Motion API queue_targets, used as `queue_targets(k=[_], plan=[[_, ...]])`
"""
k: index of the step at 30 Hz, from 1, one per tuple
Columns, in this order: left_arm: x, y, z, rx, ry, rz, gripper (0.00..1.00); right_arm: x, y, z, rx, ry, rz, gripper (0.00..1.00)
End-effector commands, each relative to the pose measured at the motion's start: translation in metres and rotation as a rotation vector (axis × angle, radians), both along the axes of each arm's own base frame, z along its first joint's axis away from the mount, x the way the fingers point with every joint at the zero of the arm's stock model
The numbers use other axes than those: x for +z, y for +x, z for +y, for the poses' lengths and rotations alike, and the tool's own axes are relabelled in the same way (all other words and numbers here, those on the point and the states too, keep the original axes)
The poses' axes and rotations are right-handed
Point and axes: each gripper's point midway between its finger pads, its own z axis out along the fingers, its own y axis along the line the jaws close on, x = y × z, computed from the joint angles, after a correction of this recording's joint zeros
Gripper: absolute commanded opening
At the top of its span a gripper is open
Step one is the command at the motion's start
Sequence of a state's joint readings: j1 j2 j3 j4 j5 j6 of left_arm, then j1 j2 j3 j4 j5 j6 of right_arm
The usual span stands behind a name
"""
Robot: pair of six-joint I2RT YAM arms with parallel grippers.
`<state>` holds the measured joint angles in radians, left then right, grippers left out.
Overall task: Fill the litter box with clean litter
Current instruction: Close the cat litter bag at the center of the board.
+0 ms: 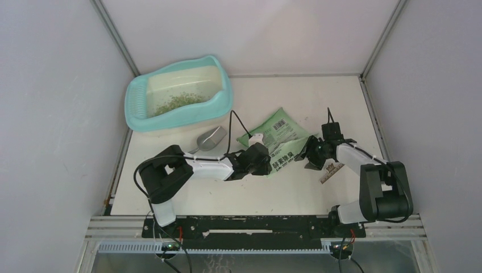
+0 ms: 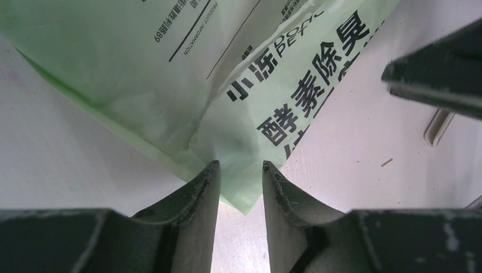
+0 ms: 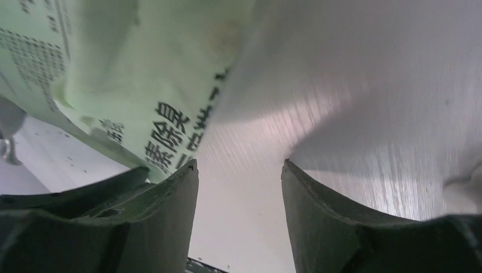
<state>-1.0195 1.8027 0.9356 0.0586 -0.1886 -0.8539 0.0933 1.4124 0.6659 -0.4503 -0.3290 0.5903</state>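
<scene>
Enclosing a white bench point(image 1: 341, 102), pale grey walls rise on the left, the far side and the right, with metal rails running up the two far corners. At the far left of the bench sits one litter box point(image 1: 136, 105), its slotted ledge at the left end, and a thin scatter of litter point(image 1: 181, 102) lies on its cream floor, most of which shows bare. Just in front of it lies one grey metal scoop point(image 1: 209, 138), apart from the tray. Two dark arms reach in from the near edge. The left arm point(image 1: 199, 166) stretches rightward, low over the bench, and the left claw point(image 2: 241, 165) has its jaws a narrow gap apart, with a corner of the bag reaching into that gap but not pinched. One flat green printed bag point(image 1: 281, 139) lies on the bench between the two claws, well apart from the litter box. The right arm point(image 1: 364, 162) bends leftward; the right claw point(image 3: 239, 162) holds its jaws wide apart on nothing, with the bag's edge just beside one finger.
</scene>
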Motion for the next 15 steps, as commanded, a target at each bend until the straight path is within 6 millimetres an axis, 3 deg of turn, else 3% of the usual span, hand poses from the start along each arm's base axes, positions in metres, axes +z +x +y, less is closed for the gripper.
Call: queue_targets(k=[1, 8, 15], plan=[[-0.05, -0.025, 0.061, 0.023, 0.25, 0.114, 0.39, 0.005, 0.037, 0.001, -0.048, 0.06, -0.132, 0.64], [-0.052, -0.025, 0.06, 0.019, 0.256, 0.117, 0.39, -0.008, 0.053, -0.018, -0.157, -0.008, -0.135, 0.76], [-0.051, -0.023, 0.057, 0.015, 0.255, 0.119, 0.39, -0.011, 0.066, -0.019, -0.212, -0.093, -0.098, 0.72]])
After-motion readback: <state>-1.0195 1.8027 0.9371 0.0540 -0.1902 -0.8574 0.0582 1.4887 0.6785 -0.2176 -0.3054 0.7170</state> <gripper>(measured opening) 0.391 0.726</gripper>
